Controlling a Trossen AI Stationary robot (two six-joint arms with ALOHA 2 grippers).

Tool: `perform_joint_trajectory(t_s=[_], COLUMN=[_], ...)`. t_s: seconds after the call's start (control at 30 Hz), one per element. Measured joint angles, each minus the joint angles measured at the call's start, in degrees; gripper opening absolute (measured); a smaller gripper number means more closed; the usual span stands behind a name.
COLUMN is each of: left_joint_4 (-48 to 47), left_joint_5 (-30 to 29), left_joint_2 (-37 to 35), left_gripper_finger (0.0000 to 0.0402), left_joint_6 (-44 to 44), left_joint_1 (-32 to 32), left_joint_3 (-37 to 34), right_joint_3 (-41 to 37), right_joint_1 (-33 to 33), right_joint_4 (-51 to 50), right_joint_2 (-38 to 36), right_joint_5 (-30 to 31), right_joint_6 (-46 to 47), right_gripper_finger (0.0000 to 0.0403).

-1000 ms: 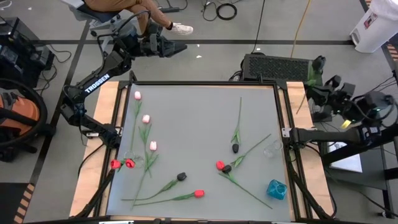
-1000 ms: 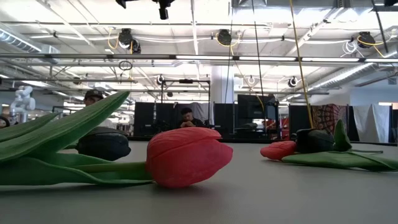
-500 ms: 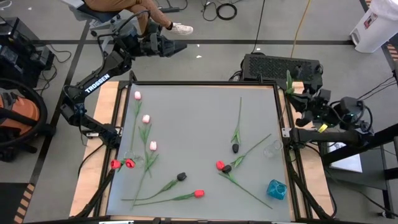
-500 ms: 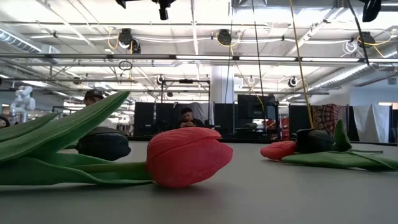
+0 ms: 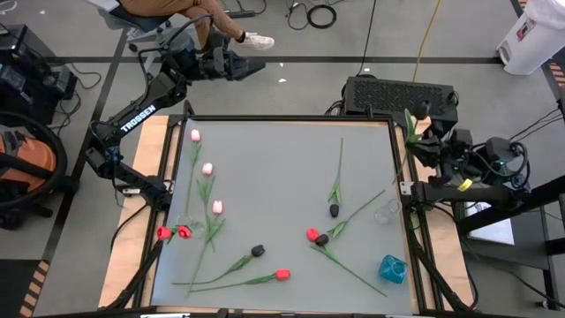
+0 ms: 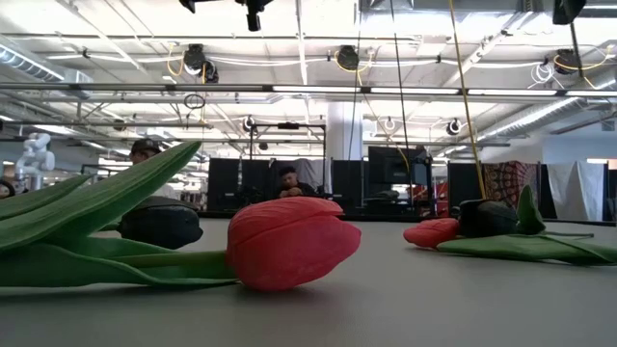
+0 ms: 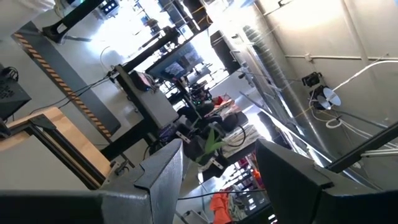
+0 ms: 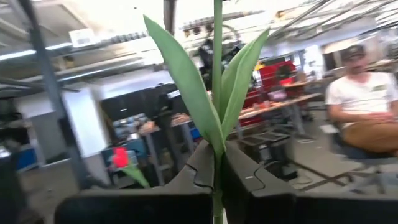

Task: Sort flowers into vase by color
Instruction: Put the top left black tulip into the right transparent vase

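Note:
Several tulips lie flat on the grey table (image 5: pixel 282 150): pink heads (image 5: pixel 207 168) at the left, red heads (image 5: pixel 173 232) near the left edge, a black head (image 5: pixel 258 251), a red head (image 5: pixel 282 275) (image 6: pixel 289 241), and a red and black pair (image 5: pixel 317 237) (image 6: pixel 463 224). My right gripper (image 5: pixel 422 147) (image 8: pixel 216 180) hangs over the table's right edge, shut on a green tulip stem (image 5: pixel 409 122) whose head is black. My left gripper (image 5: pixel 228 64) (image 7: pixel 217 180) waits, open, raised beyond the far left corner. My right gripper pinches the thin green stem (image 8: pixel 217 158) between its two fingers (image 8: pixel 200 167), just below where the long leaves (image 8: pixel 186 87) branch off. The fingers lie across the stem. The flower is lifted clear of the table, and its leaves stand up beyond the fingertips.
A clear glass vase (image 5: pixel 386 212) stands by the table's right edge and a blue vase (image 5: pixel 393 268) at the near right corner. Another clear vase (image 5: pixel 187 223) stands near the left edge. A black box (image 5: pixel 397 93) sits behind the far right corner. People sit beyond the table.
My right gripper, carrying the stem, has swung from beyond the table's far right corner toward the near side and in toward the table's right edge. The held flower has moved with it and its leaves now stand over the table frame. The flowers on the table have stayed put.

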Motion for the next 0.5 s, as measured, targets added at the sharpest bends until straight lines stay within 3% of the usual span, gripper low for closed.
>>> perform_joint_trajectory(t_s=[0.5], left_joint_4=[0.0], left_joint_5=[-1.2], left_joint_2=[0.0], left_gripper_finger=[0.0208], left_joint_6=[0.0], left_joint_1=[-0.1], left_joint_3=[0.0], right_joint_3=[0.0], right_joint_1=[0.0], right_joint_4=[-4.5], right_joint_2=[0.0], right_joint_5=[-14.1], right_joint_6=[5.7], right_gripper_finger=[0.0])
